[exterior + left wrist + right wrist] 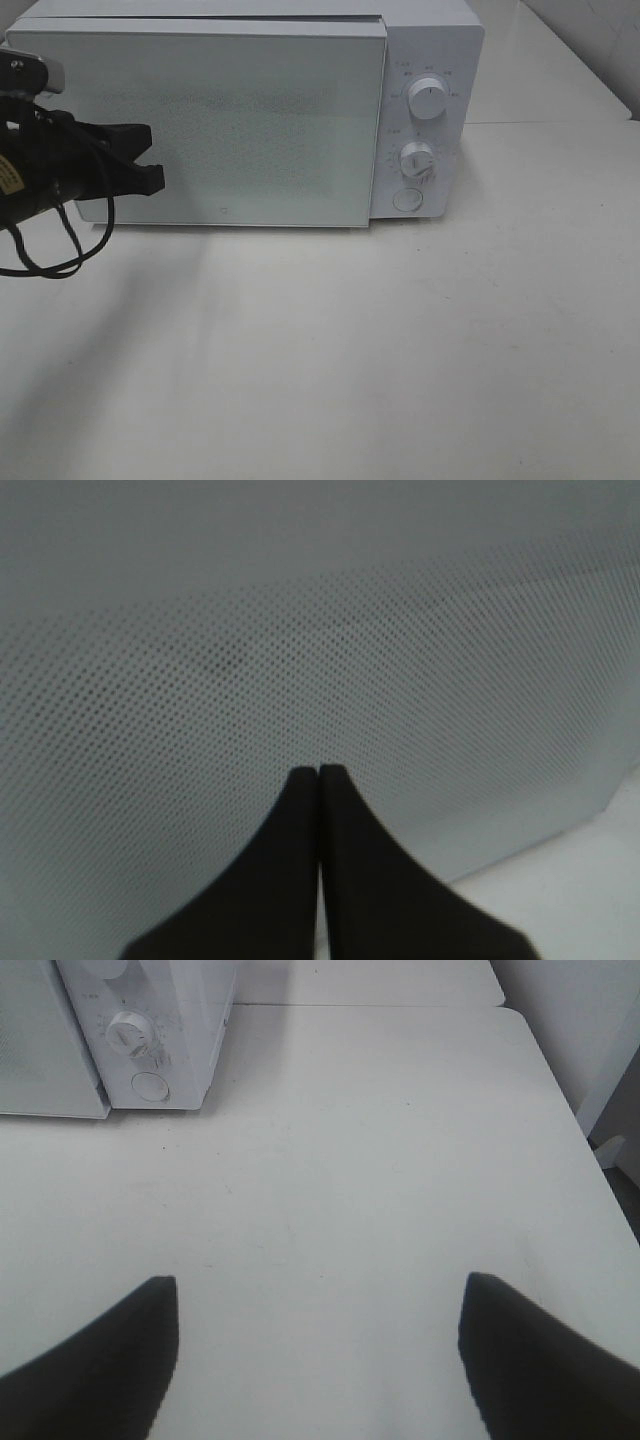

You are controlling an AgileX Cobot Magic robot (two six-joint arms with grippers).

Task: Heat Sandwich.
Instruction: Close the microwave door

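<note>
Sandwich is out of sight, probably behind the shut microwave door (230, 120). Left hand (318, 776), pinched together, sits close at that door; right hand (320, 1282) hangs spread over the desk (380, 1160). Bread should be light and squashy: grip gently across the crusts.

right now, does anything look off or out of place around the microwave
Only the microwave door: it seems to stand slightly proud of the control panel, not fully shut. The shut left gripper is at its front. Nothing spilled or damaged.
</note>
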